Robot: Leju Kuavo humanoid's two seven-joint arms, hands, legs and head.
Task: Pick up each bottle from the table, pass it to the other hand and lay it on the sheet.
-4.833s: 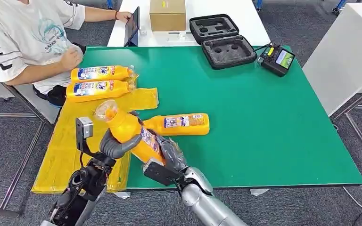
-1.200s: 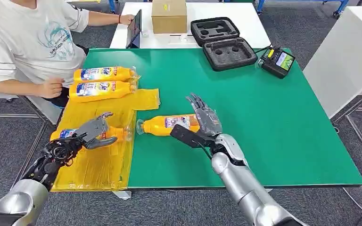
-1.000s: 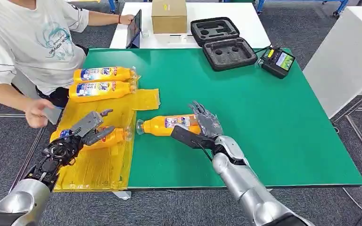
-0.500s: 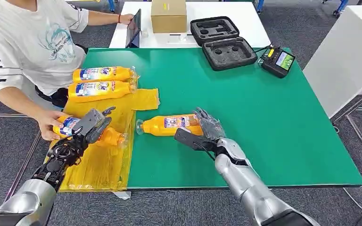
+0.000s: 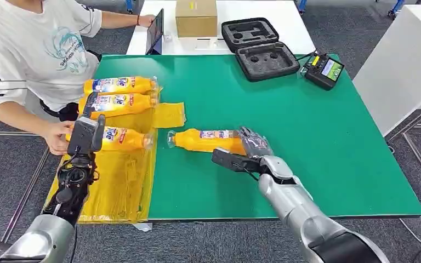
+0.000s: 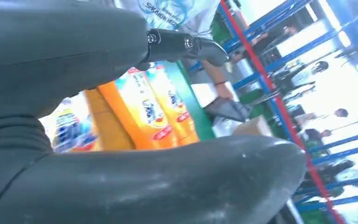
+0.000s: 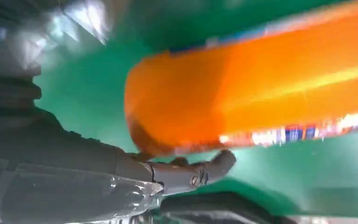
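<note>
head view | bottle (image 5: 207, 140) base touching right hand (image 5: 254, 143) fingers (image 5: 250, 136)

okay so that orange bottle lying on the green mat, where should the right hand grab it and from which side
Probably around the wide body near the base, coming from the robot's side. The bottle lies flat on the green mat, with its capped neck pointing toward the yellow sheet, so the thick base end is the end beside the right hand. The fingers already reach over that end; the narrow neck offers less to hold.
</note>
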